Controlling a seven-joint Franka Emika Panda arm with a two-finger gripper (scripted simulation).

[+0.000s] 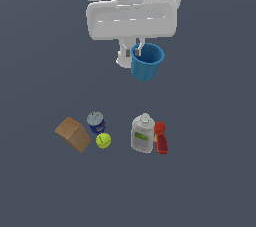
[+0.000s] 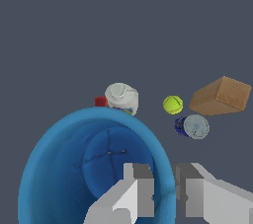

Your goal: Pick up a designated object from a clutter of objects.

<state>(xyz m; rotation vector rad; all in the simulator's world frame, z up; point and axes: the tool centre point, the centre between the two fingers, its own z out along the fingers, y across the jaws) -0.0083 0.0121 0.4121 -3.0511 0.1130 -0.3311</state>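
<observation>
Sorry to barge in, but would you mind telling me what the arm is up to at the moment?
The arm's gripper is holding the blue cup by its rim, one finger inside the cup and one outside, well above the surface. The other items lie below: a brown box, a blue can, a tennis ball, a white bottle and a red item beside the bottle.

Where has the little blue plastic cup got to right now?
In the exterior view the small tapered blue plastic cup hangs pinched by its rim in the robot's hand, up off the surface, above the white bottle with the green label.
</observation>
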